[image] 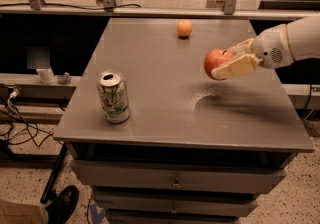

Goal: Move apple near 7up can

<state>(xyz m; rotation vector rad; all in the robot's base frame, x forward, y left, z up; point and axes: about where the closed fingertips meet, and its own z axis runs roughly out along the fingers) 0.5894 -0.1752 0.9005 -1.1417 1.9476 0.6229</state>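
1. Camera view: arm (295,38) reaches in from the right, near level; claw (226,66) clamped on the apple (212,61), held above the table (150,53), right of centre.
2. Upright can (113,97) near front-left edge, well apart from apple; bare table between. Small orange (184,28) near back edge.

The round red-orange apple (214,61) is clasped in the cream-beige two-finger gripper (221,64) of a white arm (296,39), above the right side of the plain grey metal table (150,58). The dented white-and-green 7up can (113,99) bears a red-and-green logo under a silver top. The small orange fruit (184,28) is unpatterned.
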